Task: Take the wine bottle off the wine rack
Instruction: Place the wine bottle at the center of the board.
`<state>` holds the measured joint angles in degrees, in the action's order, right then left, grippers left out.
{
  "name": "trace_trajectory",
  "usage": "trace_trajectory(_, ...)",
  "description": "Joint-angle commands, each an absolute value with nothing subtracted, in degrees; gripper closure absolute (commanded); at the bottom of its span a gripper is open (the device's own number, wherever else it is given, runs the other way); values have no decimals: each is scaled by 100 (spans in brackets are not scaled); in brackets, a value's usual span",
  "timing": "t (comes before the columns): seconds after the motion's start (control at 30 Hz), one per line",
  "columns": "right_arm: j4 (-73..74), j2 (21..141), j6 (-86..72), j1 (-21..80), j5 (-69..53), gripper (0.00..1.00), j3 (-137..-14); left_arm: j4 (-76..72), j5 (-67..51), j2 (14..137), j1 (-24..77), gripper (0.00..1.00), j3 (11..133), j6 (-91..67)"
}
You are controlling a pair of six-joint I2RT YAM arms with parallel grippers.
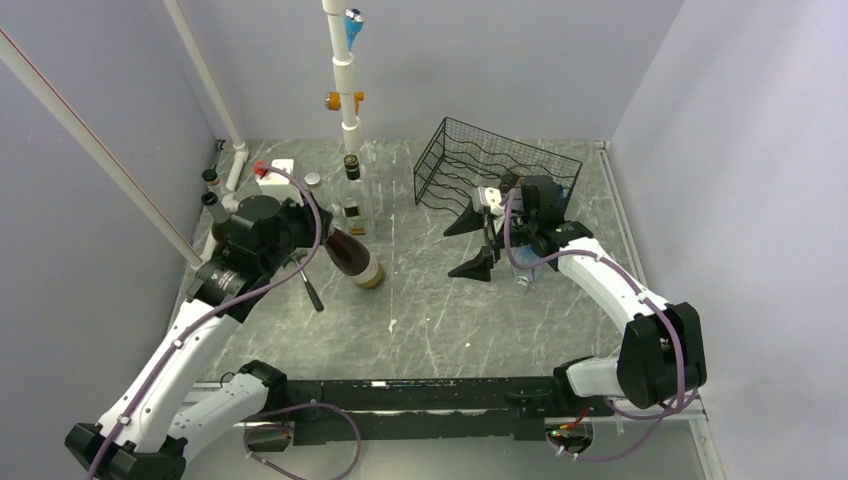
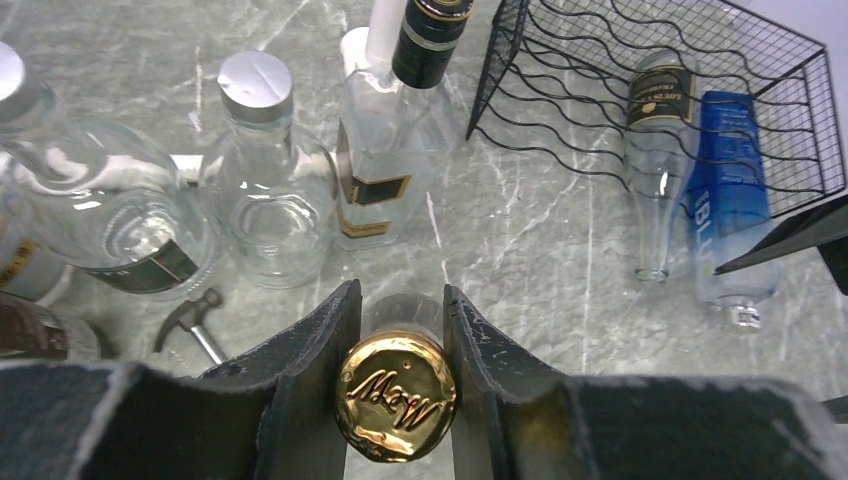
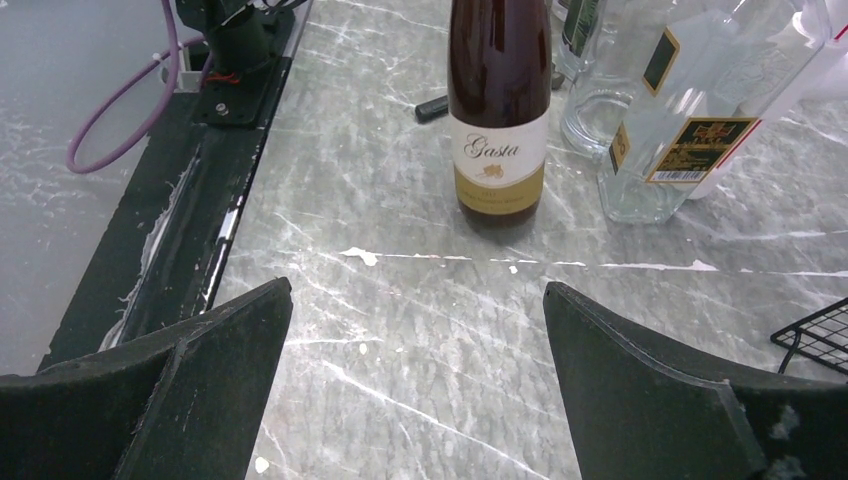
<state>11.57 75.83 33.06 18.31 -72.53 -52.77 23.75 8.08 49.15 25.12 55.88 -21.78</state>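
Gold cap first: the left gripper pinches it from both sides, so the wine bottle is in that arm's hold, left of the table's middle. Its long axis runs from the fingers down and away toward the centre, cap leaning to the left edge. The base is at the marble or barely off it; I cannot tell which. Standing it up and letting go looks like all that is left, and only the left arm is placed for that.

Across from it the right gripper hangs with fingers spread wide, holding nothing.

Farther back, toward the far right corner, stands the rack, well apart from the wine bottle. A clear bottle and a blue bottle lie at its open side, necks pointing out.
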Motion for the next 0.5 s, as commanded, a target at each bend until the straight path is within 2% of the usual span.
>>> trace_trajectory(0.0,1085,7415,3458,1784,-7527,0,-5284,1629,990,4885,2388,100,6333,-1617)
trace_trajectory(0.47,1035,7403,3419,1699,-7551,0,-5256,1907,1165,5258,2068,100,6698,-649)
